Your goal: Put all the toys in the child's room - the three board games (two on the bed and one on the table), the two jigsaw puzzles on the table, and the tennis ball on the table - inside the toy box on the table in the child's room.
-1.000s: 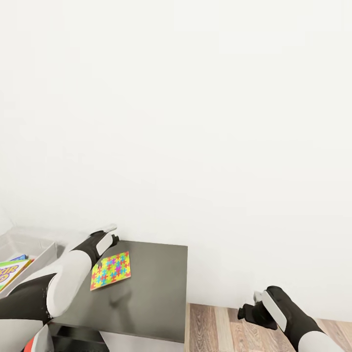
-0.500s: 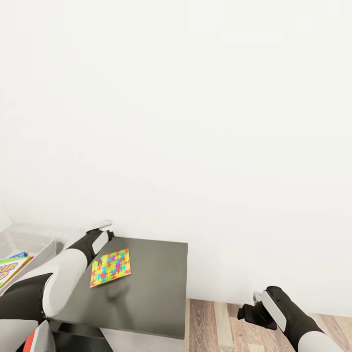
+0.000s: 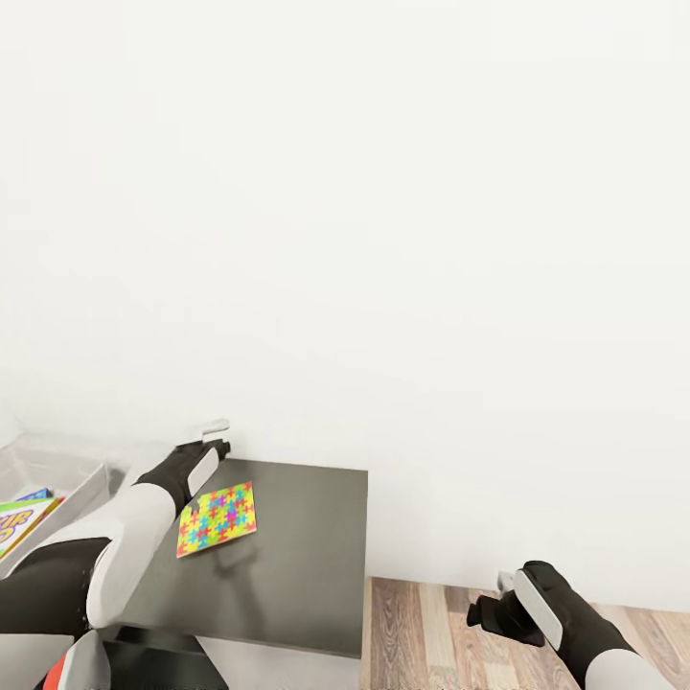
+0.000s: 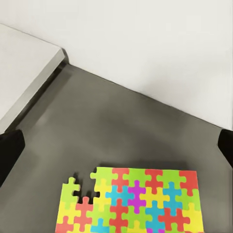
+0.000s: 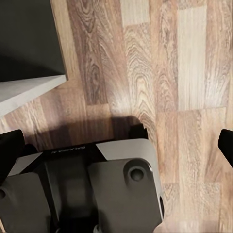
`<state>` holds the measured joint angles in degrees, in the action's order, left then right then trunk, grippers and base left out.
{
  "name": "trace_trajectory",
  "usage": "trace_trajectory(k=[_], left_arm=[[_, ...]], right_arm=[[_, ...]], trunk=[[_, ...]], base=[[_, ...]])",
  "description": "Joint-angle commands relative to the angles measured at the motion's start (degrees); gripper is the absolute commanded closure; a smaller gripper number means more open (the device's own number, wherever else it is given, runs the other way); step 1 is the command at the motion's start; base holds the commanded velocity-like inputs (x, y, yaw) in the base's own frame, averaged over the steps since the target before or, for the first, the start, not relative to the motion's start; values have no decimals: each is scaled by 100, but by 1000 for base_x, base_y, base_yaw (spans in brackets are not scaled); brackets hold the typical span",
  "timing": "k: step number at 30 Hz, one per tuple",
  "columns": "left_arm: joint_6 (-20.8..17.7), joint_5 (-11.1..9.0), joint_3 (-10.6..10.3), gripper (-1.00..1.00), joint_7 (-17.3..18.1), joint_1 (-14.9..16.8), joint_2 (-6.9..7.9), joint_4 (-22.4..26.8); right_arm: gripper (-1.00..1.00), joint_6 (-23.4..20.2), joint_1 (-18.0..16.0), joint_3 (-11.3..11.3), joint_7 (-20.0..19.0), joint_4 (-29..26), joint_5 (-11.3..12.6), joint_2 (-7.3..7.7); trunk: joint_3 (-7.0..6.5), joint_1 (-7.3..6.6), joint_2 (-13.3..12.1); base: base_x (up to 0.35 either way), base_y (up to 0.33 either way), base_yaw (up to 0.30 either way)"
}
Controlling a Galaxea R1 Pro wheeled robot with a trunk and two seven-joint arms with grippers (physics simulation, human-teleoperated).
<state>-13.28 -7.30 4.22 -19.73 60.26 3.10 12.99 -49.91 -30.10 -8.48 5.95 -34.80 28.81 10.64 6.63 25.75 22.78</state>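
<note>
One multicoloured jigsaw puzzle (image 3: 217, 518) lies flat on the table's lower dark-grey section (image 3: 297, 565). My left gripper (image 3: 215, 437) hovers open just above the puzzle's far edge, near the wall. In the left wrist view the puzzle (image 4: 136, 201) lies ahead on the dark table top (image 4: 121, 121), between the wide-apart fingertips (image 4: 9, 150), with a notch at one corner. The light-grey toy box (image 3: 72, 474) sits at the left edge with printed board games (image 3: 19, 522) inside. My right gripper (image 3: 491, 599) hangs open and empty over the wooden floor.
A plain white wall (image 3: 383, 240) rises right behind the table. Wooden floor (image 3: 422, 632) lies to the right of the table's edge. In the right wrist view the table corner (image 5: 29, 43) and part of my own base (image 5: 92, 189) show above the floor.
The whole view has shifted a little. My left gripper has lifted slightly off the table towards the wall. The puzzle lies where it was and the right arm has not moved.
</note>
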Motion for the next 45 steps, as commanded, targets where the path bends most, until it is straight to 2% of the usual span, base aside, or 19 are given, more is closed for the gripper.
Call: trace_trajectory(k=[1,23,35,38,41,45], left_arm=[[-8,-58,-8,-100,-2,3,-1,14],[10,-76,-11,-100,22,12,6,11],[36,-108,37,-100,15,12,56,11],[35,-120,104,-100,6,16,63,11],[30,-128,296,-100,6,20,59,11],[26,-136,431,-100,13,20,53,11]], right_arm=[[-100,-13,-5,-39,56,-9,63,17],[-100,-10,-5,-40,55,-9,63,14],[-100,-7,-5,-40,56,-9,63,-11],[-100,-7,-5,-41,56,-9,63,-7],[-100,-5,-5,-40,58,-9,63,-7],[-100,-2,-5,-40,62,-9,63,-9]], trunk=[[23,3,13],[228,3,13],[341,3,13],[369,3,13],[397,3,13],[434,3,13]], base=[[0,0,0],[0,0,0],[0,0,0],[0,0,0],[0,0,0],[0,0,0]])
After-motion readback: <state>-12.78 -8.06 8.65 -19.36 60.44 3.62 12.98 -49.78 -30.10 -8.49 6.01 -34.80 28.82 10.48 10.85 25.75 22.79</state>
